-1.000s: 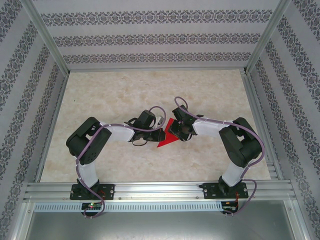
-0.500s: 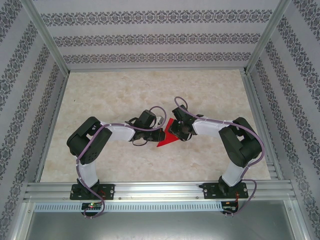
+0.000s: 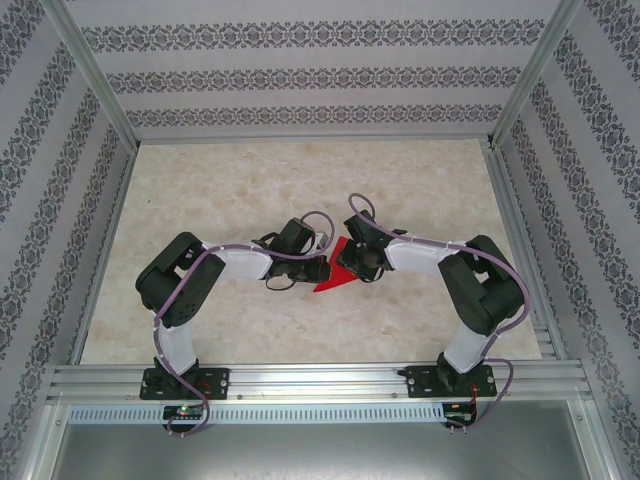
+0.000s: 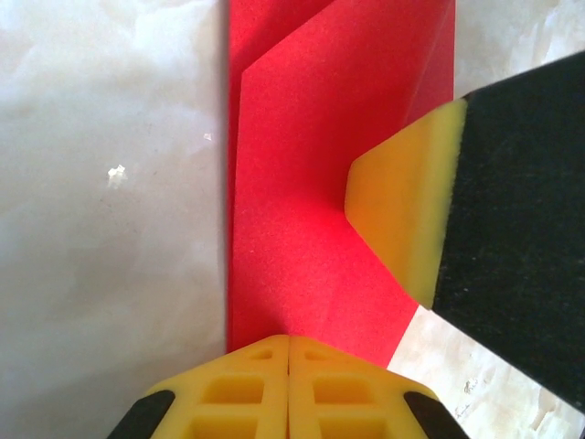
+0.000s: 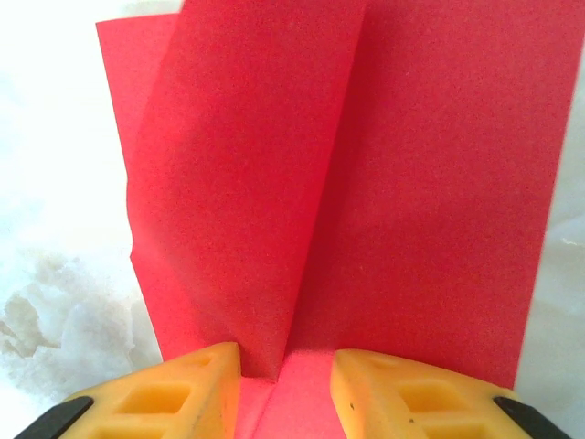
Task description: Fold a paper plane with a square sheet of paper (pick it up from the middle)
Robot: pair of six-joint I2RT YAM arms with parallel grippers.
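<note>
The creased red sheet of paper lies at table centre. The left gripper, jaws closed pad to pad, bears on the sheet's edge from 9 o'clock. The right gripper, jaws narrowly apart, straddles a raised flap from 2 o'clock. Risk: uneven closing could drag the flap and skew the crease. The right wrist view shows the flap's lift, whereas from above the arms cover it

Right tool straddles a raised fold of red paper — jaws apart.
</note>
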